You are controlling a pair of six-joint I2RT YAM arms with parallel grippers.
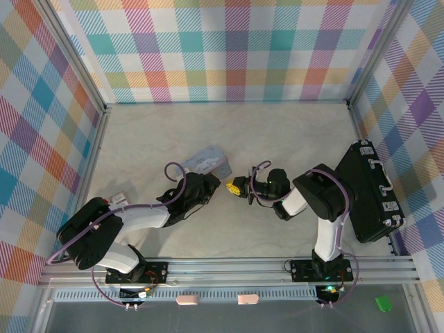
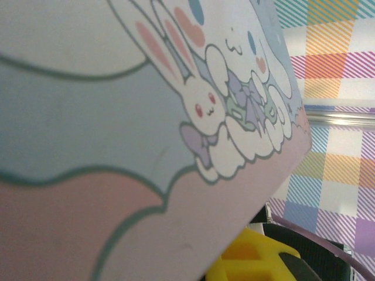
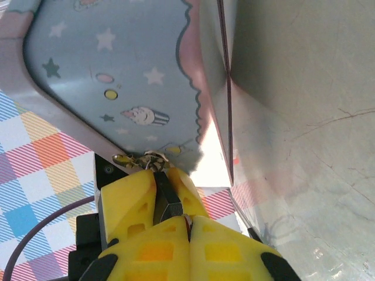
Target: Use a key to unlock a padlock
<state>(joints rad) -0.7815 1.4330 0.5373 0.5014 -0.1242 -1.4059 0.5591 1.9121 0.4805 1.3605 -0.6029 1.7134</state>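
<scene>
The pale-blue cartoon tin [image 1: 207, 161] lies mid-table, tilted, and fills the left wrist view [image 2: 146, 117]. In the right wrist view the small dark padlock [image 3: 167, 199] hangs by its thin shackle from the hasp on the tin [image 3: 117, 70]. My left gripper [image 3: 158, 174] [image 1: 216, 186] is shut on the padlock, one yellow finger on each side of its body. My right gripper [image 3: 188, 225] [image 1: 236, 187] is just to the right of it and is shut on the key [image 3: 187, 219]. Only a thin sliver of the key shows, at the padlock's lower end. Under the tin's edge sits a yellow finger [image 2: 258, 257]; I cannot tell whose.
A black case [image 1: 371, 194] lies along the right wall, close to the right arm. Plaid walls close in the marbled tabletop [image 1: 277, 139] on three sides. A metal rail [image 1: 229, 267] runs along the near edge.
</scene>
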